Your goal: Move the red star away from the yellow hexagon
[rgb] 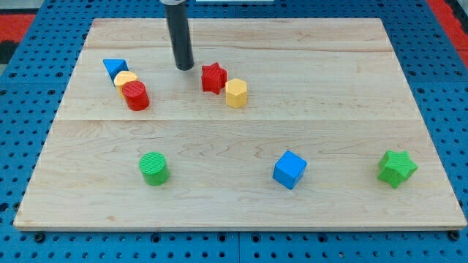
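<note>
The red star [213, 77] lies on the upper middle part of the wooden board [241, 197]. The yellow hexagon [236, 93] is just beside it, on its right and a little lower in the view; the two look touching, or almost. My tip [184, 68] stands on the board to the left of the star, near it but with a small gap between them. The arm has no hand, only this dark rod, so nothing is gripped.

Further to the view's left there is a tight group: a blue triangle [114, 68] at the top, a yellow block [125, 79] below it, whose shape I cannot tell, and a red cylinder [136, 96] in front of that.

Along the view's bottom, well apart from each other, stand a green cylinder [153, 168], a blue cube [289, 169] and a green star [397, 168].
</note>
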